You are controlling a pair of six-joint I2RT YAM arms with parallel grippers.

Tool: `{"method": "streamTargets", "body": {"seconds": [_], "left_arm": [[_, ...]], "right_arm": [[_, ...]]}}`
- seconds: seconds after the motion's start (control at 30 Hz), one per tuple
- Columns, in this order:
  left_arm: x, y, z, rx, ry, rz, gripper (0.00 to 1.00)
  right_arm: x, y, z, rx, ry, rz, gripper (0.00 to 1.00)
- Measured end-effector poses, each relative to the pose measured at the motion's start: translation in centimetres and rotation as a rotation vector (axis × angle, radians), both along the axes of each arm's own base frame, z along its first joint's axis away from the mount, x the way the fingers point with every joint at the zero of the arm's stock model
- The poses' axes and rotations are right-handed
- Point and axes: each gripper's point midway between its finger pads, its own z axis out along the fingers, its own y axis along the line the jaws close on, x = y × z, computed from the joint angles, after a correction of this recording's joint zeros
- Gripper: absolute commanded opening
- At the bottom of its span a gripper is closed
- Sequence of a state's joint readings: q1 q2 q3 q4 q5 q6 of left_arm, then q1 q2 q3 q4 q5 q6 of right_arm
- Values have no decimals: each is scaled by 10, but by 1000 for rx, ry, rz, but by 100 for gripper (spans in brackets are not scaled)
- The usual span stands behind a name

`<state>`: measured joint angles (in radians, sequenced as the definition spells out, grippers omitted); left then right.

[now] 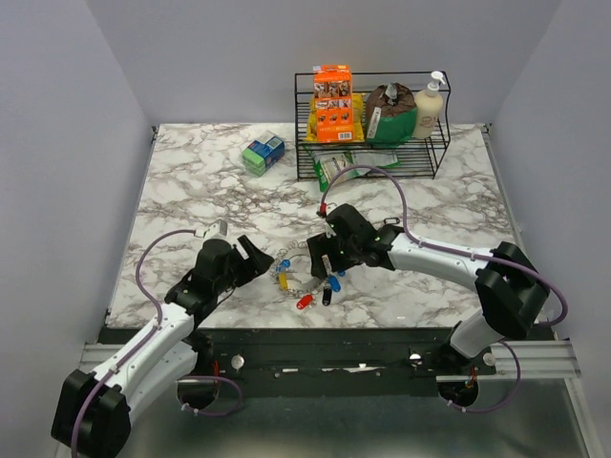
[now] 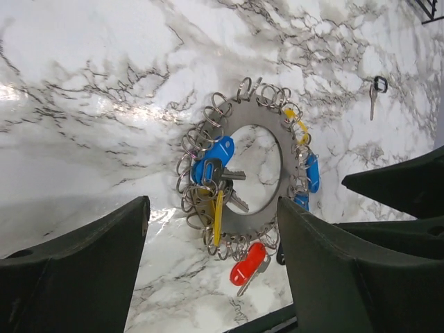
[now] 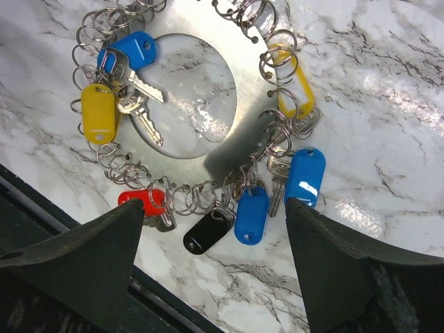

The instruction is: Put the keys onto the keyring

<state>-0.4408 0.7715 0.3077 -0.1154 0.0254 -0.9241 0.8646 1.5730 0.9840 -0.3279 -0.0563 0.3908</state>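
Observation:
The keyring [image 1: 298, 270] lies flat on the marble table near its front edge. It is a flat silvery ring [image 3: 243, 104] hung all round with small wire loops. Keys with blue [image 3: 305, 173], yellow [image 3: 98, 111], black [image 3: 208, 232] and red [image 3: 142, 201] heads hang from the loops. One loose key with a black head [image 2: 375, 94] lies apart on the marble. My left gripper [image 1: 256, 256] stands open just left of the ring, nothing between its fingers [image 2: 104, 257]. My right gripper [image 1: 327, 267] hovers open over the ring's right side, holding nothing.
A black wire rack [image 1: 372, 134] at the back holds an orange box, a brown bag and a soap bottle. A green and blue box [image 1: 263, 153] sits at the back left. The table's dark front edge [image 3: 83, 229] runs close below the red and black keys.

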Motion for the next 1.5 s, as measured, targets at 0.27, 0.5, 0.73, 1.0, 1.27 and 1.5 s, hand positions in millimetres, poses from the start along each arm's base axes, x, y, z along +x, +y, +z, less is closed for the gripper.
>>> {"method": "streamTargets", "body": {"seconds": [0.27,0.5,0.73,1.0,1.27,1.5], "left_arm": [[5,7,0,86,35,5,84],[8,4,-31,168,143,-40,84],[18,-9,-43,181,181,-103,84],[29,-21,-44,170,173,-150,84],[37,-29,-44,154,156,-177,81],[43,-35,-45,141,145,-192,80]], "right_arm": [[-1,-3,-1,2,1,-7,91],[-5,-17,-19,64,116,-78,91],[-5,-16,-17,178,193,-110,91],[-12,1,-6,293,252,-96,89],[-15,7,-3,335,282,-105,88],[-19,9,-8,348,317,-110,88]]}}
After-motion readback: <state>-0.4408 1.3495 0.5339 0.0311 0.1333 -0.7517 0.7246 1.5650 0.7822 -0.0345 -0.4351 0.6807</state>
